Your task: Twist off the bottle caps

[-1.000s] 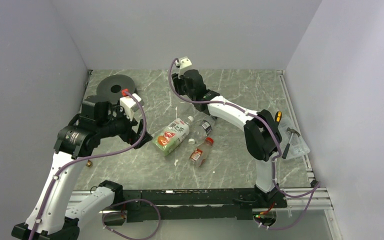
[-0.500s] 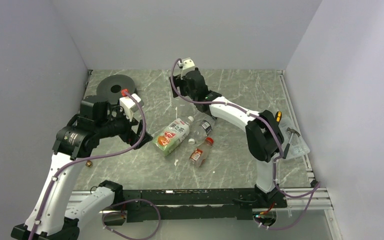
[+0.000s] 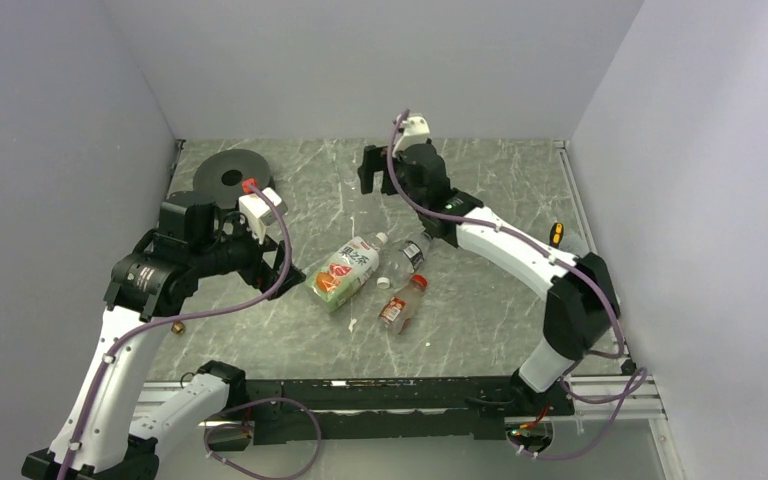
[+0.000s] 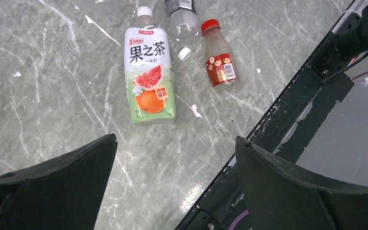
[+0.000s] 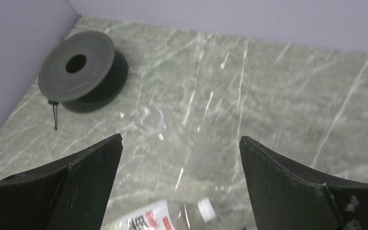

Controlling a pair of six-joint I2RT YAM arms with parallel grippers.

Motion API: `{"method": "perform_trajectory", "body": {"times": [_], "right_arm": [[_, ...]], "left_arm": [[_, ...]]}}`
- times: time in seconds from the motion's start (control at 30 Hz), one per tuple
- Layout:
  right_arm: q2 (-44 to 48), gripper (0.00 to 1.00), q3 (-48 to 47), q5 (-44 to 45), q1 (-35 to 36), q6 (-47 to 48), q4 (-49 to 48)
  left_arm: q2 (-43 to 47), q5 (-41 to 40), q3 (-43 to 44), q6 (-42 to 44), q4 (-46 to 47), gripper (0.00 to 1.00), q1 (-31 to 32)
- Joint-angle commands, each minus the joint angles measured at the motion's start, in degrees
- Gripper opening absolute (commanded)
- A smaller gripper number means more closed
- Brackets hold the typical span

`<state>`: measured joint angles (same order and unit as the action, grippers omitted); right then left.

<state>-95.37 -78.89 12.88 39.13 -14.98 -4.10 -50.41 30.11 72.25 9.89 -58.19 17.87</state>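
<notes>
Three bottles lie on the marble table between the arms. The large green-white-orange bottle [image 3: 345,270] [image 4: 149,76] wears a white cap [image 3: 381,238] [image 4: 144,10] [image 5: 206,210]. Beside it the small clear bottle [image 3: 412,252] [image 4: 183,21] has a loose white cap [image 3: 384,283] [image 4: 185,53] at its mouth. The red-brown-labelled bottle [image 3: 400,305] [image 4: 219,62] keeps its red cap [image 3: 420,279] [image 4: 210,25]. My left gripper [image 3: 282,265] [image 4: 175,143] hovers open, left of the bottles. My right gripper [image 3: 372,172] [image 5: 179,139] is open and empty behind them, above a blurred clear object [image 5: 149,119].
A large black disc with a hole [image 3: 232,175] [image 5: 79,69] sits in the back left corner, a small green-handled screwdriver [image 5: 54,112] beside it. A clear tray of tools [image 3: 588,278] lies at the right edge. Walls enclose the table on three sides.
My right gripper has opened wide and its arm has swung right, the elbow moving outward. The left arm and the bottles have not moved.
</notes>
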Motion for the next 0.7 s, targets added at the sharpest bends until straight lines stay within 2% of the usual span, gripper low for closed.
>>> {"method": "perform_trajectory", "body": {"times": [0.0,0.33,0.67], "right_arm": [[5.78,0.95,7.69,-1.61,-0.2,-9.77,3.22],[9.56,0.92,20.25,-8.03,-0.11,-19.99,1.98],[2.82,0.9,14.65,-9.06,2.05,-24.57,6.11]], "left_arm": [[0.62,1.09,2.21,1.18,-0.07,0.99,-0.03],[0.2,2.11,1.37,0.94,0.35,0.99,-0.03],[0.04,2.48,1.29,1.73,-0.34,0.99,-0.03]]}}
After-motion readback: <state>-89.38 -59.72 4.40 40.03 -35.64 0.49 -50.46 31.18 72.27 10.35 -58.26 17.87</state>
